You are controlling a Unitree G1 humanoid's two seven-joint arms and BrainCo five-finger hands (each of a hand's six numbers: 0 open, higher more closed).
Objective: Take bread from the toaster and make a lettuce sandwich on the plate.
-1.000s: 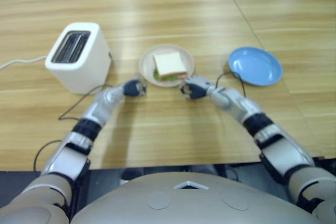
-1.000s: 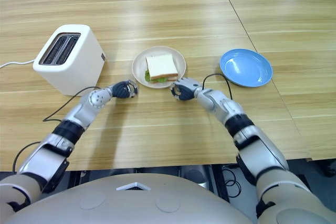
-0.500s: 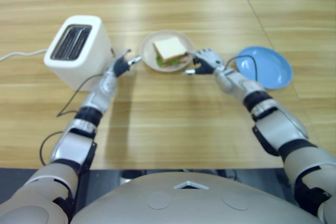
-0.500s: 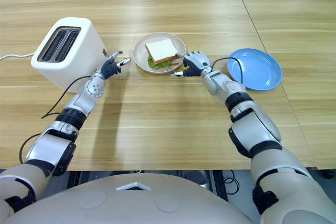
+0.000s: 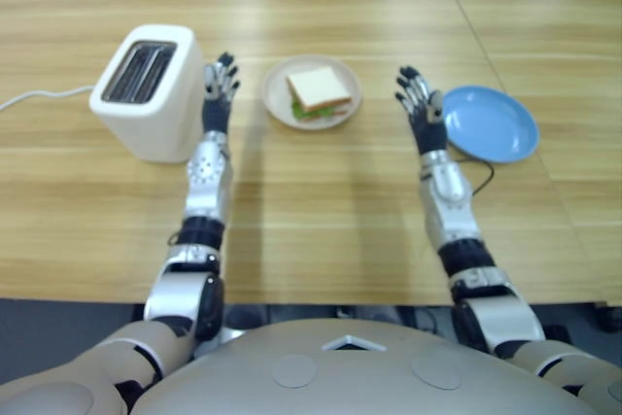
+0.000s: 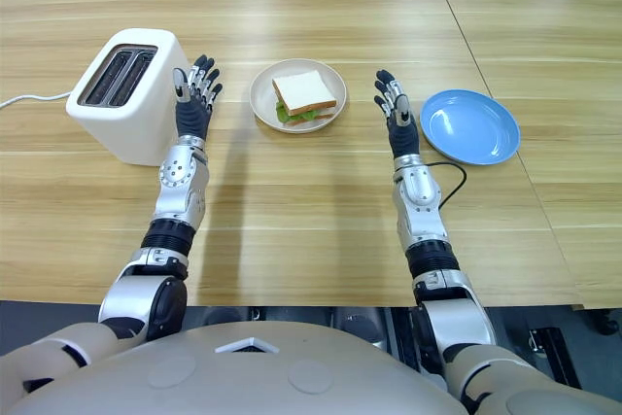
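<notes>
- sandwich (image 6: 304, 92): white bread on top, lettuce (image 6: 285, 116) poking out at near-left edge; sits on beige plate (image 6: 262, 104), mid-table.
- toaster (image 6: 124, 92): white, upright, left of beige plate, well apart from it; two dark slots on top; cord (image 6: 29, 101) runs off to the left.
- left hand (image 6: 194, 96): fingers straight & spread, nothing held; btwn toaster and beige plate, just beside toaster's right side.
- right hand (image 6: 395, 109): fingers likewise apart, holding nothing; btwn beige plate and blue plate (image 6: 470, 126).
- blue plate: far right on wooden table (image 6: 321, 201).
</notes>
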